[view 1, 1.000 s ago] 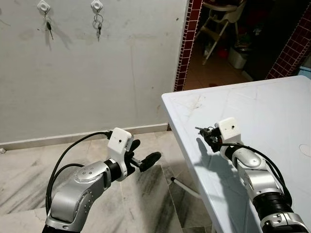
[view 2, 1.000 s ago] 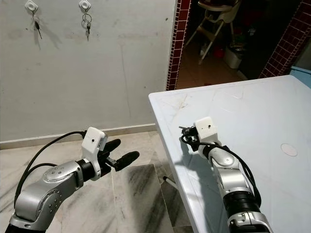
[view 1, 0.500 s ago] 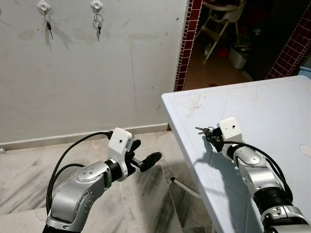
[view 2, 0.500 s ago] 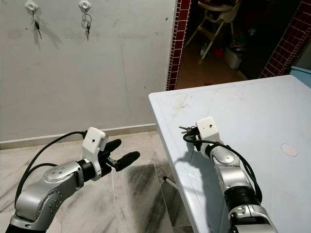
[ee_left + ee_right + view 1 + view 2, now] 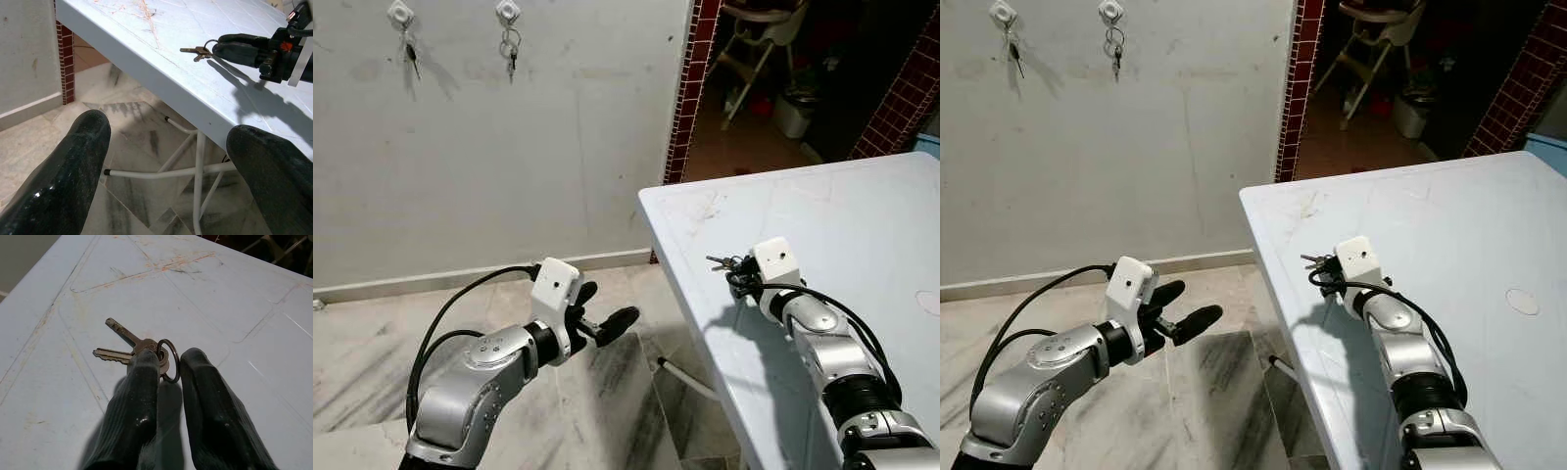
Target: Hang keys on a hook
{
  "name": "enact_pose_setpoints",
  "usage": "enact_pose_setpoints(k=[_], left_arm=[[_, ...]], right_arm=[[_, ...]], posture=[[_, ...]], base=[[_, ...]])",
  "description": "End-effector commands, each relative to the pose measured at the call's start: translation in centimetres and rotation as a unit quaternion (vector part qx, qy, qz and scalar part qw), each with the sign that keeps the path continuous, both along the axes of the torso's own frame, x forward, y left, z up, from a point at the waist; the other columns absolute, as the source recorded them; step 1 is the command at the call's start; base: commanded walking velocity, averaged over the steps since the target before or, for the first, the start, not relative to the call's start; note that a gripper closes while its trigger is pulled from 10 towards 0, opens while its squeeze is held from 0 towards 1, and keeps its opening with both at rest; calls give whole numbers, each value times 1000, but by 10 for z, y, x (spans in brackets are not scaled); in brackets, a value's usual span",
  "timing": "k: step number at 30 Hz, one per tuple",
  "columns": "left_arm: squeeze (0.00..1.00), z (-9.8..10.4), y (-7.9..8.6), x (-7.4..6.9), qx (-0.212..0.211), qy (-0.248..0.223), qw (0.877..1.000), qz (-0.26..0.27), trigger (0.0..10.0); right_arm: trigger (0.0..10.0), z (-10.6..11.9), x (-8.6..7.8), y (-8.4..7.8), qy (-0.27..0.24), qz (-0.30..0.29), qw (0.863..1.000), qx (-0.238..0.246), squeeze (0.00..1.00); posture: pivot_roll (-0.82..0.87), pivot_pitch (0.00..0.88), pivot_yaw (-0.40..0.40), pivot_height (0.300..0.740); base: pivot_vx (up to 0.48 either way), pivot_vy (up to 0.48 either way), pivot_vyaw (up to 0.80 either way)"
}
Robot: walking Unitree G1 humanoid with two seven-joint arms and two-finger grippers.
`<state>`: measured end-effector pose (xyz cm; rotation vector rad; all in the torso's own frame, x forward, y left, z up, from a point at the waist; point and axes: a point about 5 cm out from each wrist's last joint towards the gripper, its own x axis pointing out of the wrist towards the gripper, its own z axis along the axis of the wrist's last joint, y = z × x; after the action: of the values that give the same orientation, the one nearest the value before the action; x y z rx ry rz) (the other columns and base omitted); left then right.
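Your right gripper (image 5: 168, 377) straddles the keys (image 5: 134, 350) on the table (image 5: 862, 215), fingers still parted; close squarely on the ring before lifting.

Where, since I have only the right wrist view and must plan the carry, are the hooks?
Observer: The left hook and right hook sit high on the wall, to the robot's left of the table.
Operator: Are they free?
Observer: No. The left hook holds a dark key, the right hook a key bunch.
Operator: And the left gripper?
Observer: The left gripper is open over the floor, beside the table's edge.
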<state>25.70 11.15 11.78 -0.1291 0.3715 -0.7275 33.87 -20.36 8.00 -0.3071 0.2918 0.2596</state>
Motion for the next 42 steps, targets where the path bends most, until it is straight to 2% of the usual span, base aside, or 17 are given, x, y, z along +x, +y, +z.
enact_pose_setpoints(k=[1, 3, 4, 5, 24, 27, 29, 30, 31, 32, 34, 35, 38, 42], left_arm=[[0, 6, -2, 0, 1, -9, 1000, -10, 10000], [0, 6, -1, 0, 1, -9, 1000, -9, 10000], [0, 6, -1, 0, 2, -9, 1000, -9, 10000], [0, 6, -1, 0, 1, -10, 1000, -9, 10000], [0, 6, -2, 2, 0, -12, 1000, -10, 10000], [0, 7, -2, 2, -1, -15, 1000, -6, 10000], [0, 7, -1, 3, -1, -16, 1000, -4, 10000], [0, 6, 0, 3, 0, -15, 1000, -2, 10000], [0, 6, 0, 3, 0, -15, 1000, -2, 10000], [0, 5, 1, 3, 2, -15, 1000, -2, 10000], [0, 5, 1, 3, 3, -14, 1000, -3, 10000], [0, 5, 0, 3, 2, -15, 1000, -5, 10000], [0, 6, -4, 7, -1, -17, 1000, -6, 10000], [0, 6, -7, 10, -5, -23, 1000, -3, 10000]], right_arm=[[3765, 3, 4, 2, 0, 7, 1000, -4, 0], [3725, 2, 4, 3, 5, 8, 1000, -6, 0], [4039, 2, 4, 3, 6, 10, 1000, -9, 0], [2471, 1, 4, 4, 7, 11, 1000, -12, 0], [1647, -2, 3, -3, 6, -12, 1000, -14, 0], [1373, 6, 6, -7, -20, -33, 999, -10, 0], [314, 21, 11, -8, -65, -52, 996, 14, 0], [235, 33, 14, -4, -98, -50, 993, 41, 0], [235, 33, 14, -4, -98, -50, 993, 41, 0], [431, 45, 16, 1, -131, -44, 988, 65, 0], [431, 51, 16, 4, -145, -44, 985, 78, 0], [824, 56, 17, 8, -160, -42, 983, 81, 0], [824, 66, 18, 15, -188, -45, 976, 103, 0], [706, 71, 18, 19, -203, -44, 972, 113, 0]], posture=[[163, 0, -39, 740], [163, 0, -39, 740], [163, 0, -39, 740], [163, 0, -39, 740], [164, 0, -41, 740], [164, 0, -41, 740], [169, 0, -39, 740], [170, 0, -35, 740], [170, 0, -35, 740], [170, 0, -33, 740], [170, 0, -31, 740], [171, 0, -29, 740], [164, 0, -23, 740], [158, 0, -21, 740]], base=[[0, 0, 0], [0, 0, 0], [0, 0, 0], [0, 0, 0], [0, 0, 0], [0, 0, 0], [0, 0, 0], [0, 0, 0], [0, 0, 0], [0, 0, 0], [0, 0, 0], [0, 0, 0], [0, 0, 0], [0, 0, 0]])
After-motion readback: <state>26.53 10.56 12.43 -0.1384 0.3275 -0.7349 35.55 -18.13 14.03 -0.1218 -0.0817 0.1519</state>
